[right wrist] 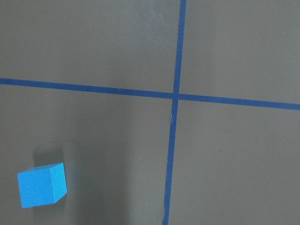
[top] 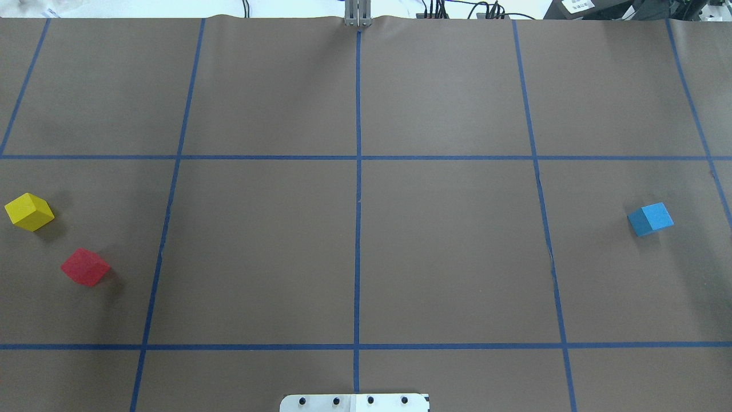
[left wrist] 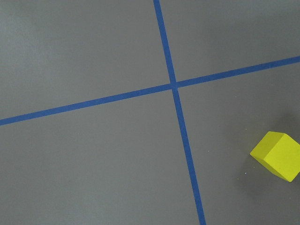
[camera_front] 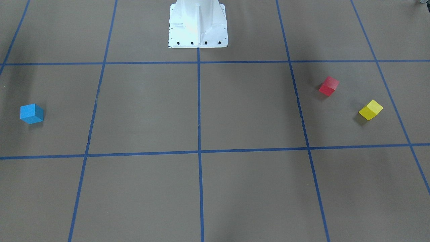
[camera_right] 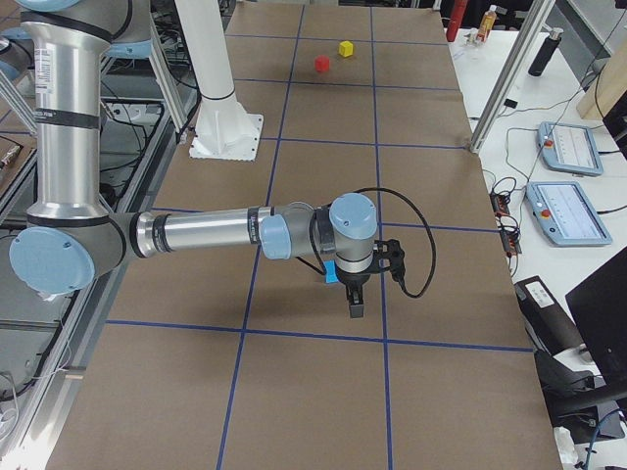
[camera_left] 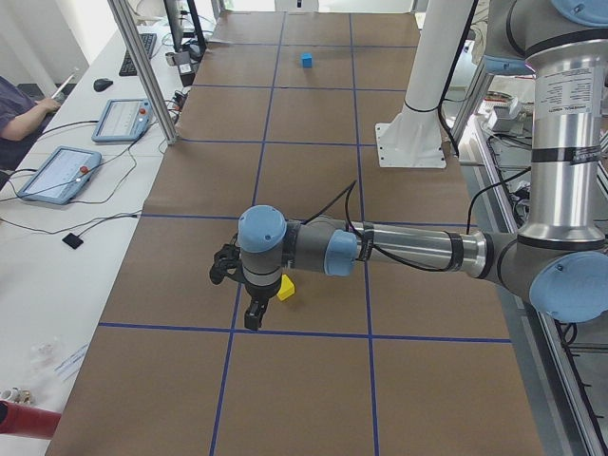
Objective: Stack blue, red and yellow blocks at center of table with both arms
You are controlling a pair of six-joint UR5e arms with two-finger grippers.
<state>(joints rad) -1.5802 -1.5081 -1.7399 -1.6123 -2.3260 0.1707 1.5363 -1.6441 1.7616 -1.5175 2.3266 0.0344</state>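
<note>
Blocks all sit unstacked on the surface (top: 446,252): blue block (top: 650,219) far out on the robot's right, red block (top: 85,266) and yellow block (top: 29,212) near each other on its left. Right tool (camera_right: 355,304) and left tool (camera_left: 253,318) hang above; how wide either stands cannot be told, though neither holds a block. Likely first: centre the right tool over the blue block, match its skewed faces, grip low.

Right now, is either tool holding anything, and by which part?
No block is held: the blue block, red block and yellow block all lie free on the table, untouched.
</note>
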